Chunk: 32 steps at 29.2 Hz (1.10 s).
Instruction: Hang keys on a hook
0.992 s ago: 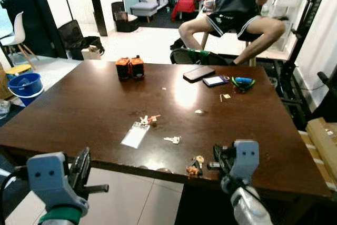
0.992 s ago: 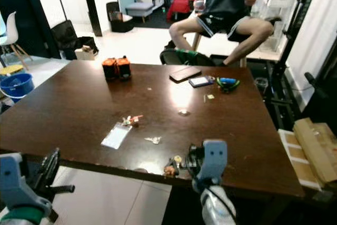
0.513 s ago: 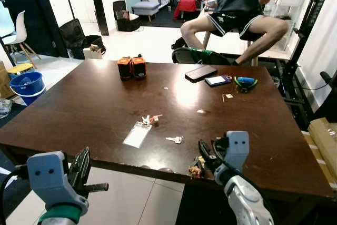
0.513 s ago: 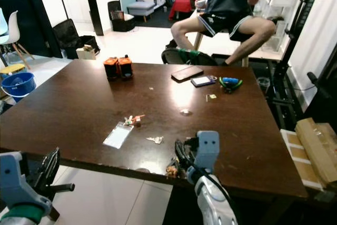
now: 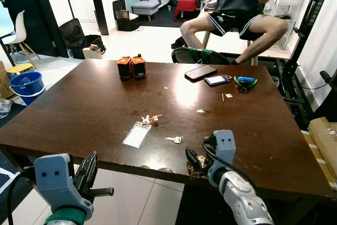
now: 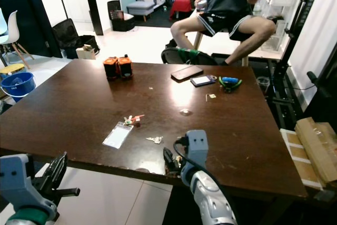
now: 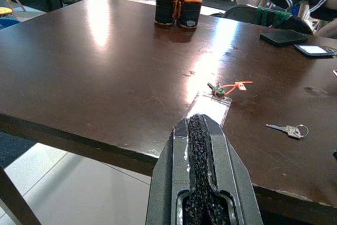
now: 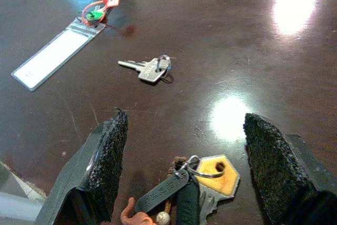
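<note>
Left eye view: the right pincer (image 5: 194, 163) sits at the near edge of the dark desk (image 5: 95, 104), over the key bunch (image 5: 200, 160). The left pincer (image 5: 90, 175) is held in front of the edge, higher than the desk top.

Left wrist view: the left pincer's fingers (image 7: 202, 146) are pressed together.

Right wrist view: the right pincer's pads (image 8: 108, 154) stand apart, the bunch lying between them on the desk, a single key (image 8: 149, 69) and a clear badge holder (image 8: 52, 56) beyond.
</note>
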Motion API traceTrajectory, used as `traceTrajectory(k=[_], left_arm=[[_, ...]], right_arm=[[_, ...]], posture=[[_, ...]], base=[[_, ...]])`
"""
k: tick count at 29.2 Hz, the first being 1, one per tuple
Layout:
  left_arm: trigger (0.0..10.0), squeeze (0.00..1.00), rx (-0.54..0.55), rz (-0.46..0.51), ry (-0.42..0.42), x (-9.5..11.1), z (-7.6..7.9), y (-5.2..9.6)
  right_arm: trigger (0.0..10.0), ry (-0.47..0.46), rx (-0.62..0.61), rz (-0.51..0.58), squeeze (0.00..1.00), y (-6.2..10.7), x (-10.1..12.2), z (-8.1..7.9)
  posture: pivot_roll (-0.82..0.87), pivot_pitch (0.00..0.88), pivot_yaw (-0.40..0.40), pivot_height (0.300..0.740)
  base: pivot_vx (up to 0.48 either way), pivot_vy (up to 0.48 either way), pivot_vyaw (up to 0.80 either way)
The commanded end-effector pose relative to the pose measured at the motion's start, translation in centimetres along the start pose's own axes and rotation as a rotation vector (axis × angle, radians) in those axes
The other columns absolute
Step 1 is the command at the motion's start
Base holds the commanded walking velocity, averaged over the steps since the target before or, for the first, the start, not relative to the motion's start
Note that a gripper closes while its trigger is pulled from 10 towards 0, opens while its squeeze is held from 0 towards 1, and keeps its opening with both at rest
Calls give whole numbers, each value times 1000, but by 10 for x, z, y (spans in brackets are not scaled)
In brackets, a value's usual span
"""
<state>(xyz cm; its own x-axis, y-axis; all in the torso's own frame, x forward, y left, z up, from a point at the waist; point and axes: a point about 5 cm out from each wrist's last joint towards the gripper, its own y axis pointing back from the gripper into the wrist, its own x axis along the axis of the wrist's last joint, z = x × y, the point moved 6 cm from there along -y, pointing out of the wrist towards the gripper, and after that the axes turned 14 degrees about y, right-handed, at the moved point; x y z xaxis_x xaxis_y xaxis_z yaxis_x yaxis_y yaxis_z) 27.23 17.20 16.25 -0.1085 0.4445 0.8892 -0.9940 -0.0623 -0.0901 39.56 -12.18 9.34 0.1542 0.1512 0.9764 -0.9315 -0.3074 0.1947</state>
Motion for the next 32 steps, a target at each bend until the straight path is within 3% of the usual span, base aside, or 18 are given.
traceTrajectory(k=[1,10,13,18,21,32], left_arm=[[10000,0,5,-10,-2,0,-2,2],[10000,0,-21,-31,14,-3,2,5],[10000,0,-30,-31,23,-2,4,6],[10000,0,-60,-29,50,0,10,8],[10000,0,-62,-30,52,-1,11,8],[10000,0,-89,-62,62,-3,15,10]], right_arm=[[10000,8,25,-28,0,1,-7,-6],[10000,64,99,-121,0,8,-26,-8],[10000,46,99,-94,0,11,-22,-5],[10000,-31,127,41,0,25,2,-5],[10000,-35,127,46,0,28,2,-5],[9686,27,132,-85,0,39,-19,6]], posture=[[-26,0,154,740],[-23,0,158,740],[-23,0,158,740],[-23,0,163,740],[-23,0,163,740],[-22,19,174,740]], base=[[0,0,0],[0,0,0],[0,0,0],[0,0,0],[0,0,0],[0,0,0]])
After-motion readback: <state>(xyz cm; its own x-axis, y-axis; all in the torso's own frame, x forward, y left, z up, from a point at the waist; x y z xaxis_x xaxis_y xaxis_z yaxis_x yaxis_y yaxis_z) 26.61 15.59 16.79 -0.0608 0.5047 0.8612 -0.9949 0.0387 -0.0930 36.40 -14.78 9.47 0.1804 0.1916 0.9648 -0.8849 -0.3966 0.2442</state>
